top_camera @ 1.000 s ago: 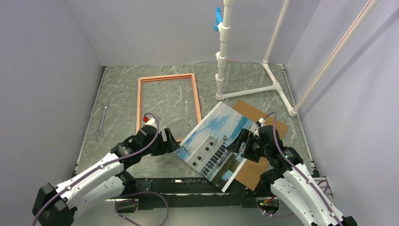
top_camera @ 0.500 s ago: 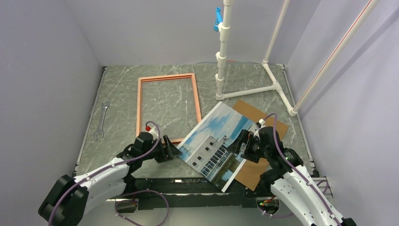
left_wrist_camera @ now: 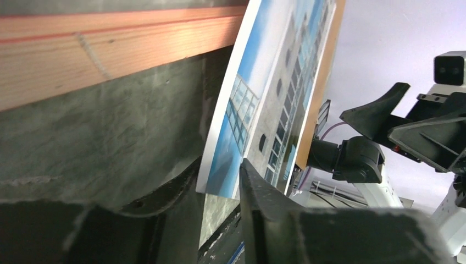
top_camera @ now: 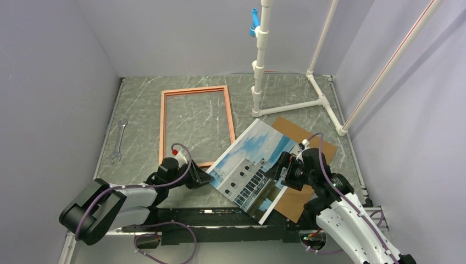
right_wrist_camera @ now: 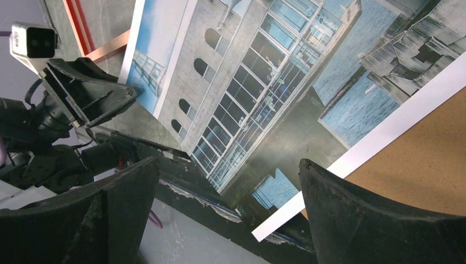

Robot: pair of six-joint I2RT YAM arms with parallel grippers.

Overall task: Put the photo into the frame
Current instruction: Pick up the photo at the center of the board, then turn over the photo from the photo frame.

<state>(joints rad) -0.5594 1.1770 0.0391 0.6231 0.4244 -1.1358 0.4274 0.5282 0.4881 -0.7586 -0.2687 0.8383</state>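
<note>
Frame [top_camera: 195,124] lay flat on the left half of the tabletop [top_camera: 137,110], orange-brown face up, long sides running from near edge toward far edge, the marbled surface showing through its pane. Photo [top_camera: 253,168] lay picture side up, turned askew, at the middle of the near edge. Its far left margin covered the frame's near right corner, and its nearest corner reached out past the near edge. From the left wrist view that side of the print was seen riding slightly above the tabletop where it crossed the frame's rail. Brown board [top_camera: 308,159] lay under the photo's right part, toward the near right corner, with its far and near right portions exposed. Left arm [top_camera: 126,195] was stretched low along the near edge. Left jaws were parted at the photo's left corner, one side on each side of the paper's edge, not clenched on it. Right arm [top_camera: 340,209] rose from the near right corner. Right jaws were spread wide above the photo's near right margin, where the white border met the board, grasping nothing. Wrench [top_camera: 118,140] lay beside the left edge, well apart from the frame. White pipe stand [top_camera: 261,66] stood toward the far right corner, a blue fitting near its top.
</note>
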